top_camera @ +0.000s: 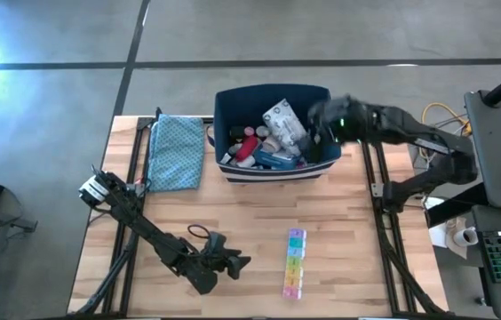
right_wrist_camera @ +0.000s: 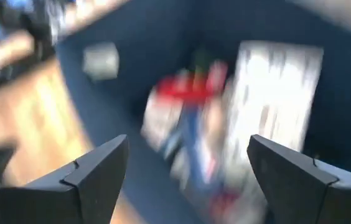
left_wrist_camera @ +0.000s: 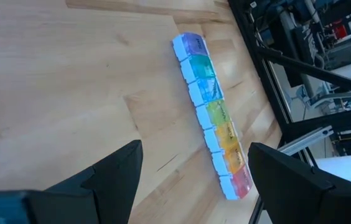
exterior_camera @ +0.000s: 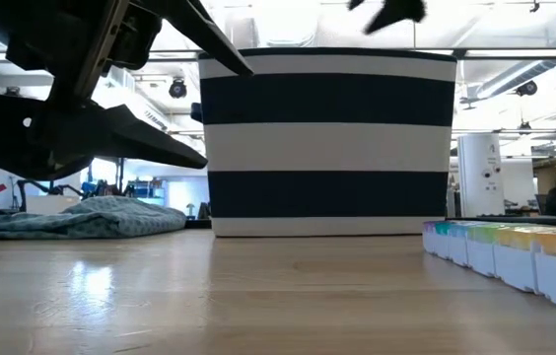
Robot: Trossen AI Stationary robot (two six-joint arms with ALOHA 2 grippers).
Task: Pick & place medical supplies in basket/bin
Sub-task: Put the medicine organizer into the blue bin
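Showing a two-arm sorting station, ordered from the near edge of the pale wooden counter (top_camera: 233, 222) to the far edge. Near edge: the left gripper (top_camera: 240, 262) hangs low over the boards with its dark fingers spread and nothing between them, aimed toward the multicoloured seven-cell plastic pill organiser (top_camera: 295, 261), which lies flat just beside it and apart from it; in the left wrist view the organiser (left_wrist_camera: 213, 112) sits ahead of the open fingers. It is the only supply seen outside the bin. Middle left: a blue patterned cloth (top_camera: 177, 151) lies crumpled beside the bin and is no part of the load. Far edge: the large navy-blue rectangular fabric bin with white stripes (top_camera: 224, 120) holds a heap of medical supplies (top_camera: 273, 142), among them a grey-white flat packet leaning on the far wall. The right gripper (top_camera: 322, 120) stands over the bin's right rim, fingers spread and empty; its wrist view looks down into the bin (right_wrist_camera: 126, 56).

Judged risks: the organiser is long and thin, so a grip off its middle could let it tilt and slip; a descent too shallow could push it along the boards instead of catching it. With the right arm over the bin, a delivery by the left arm could bring the two arms together above the rim.
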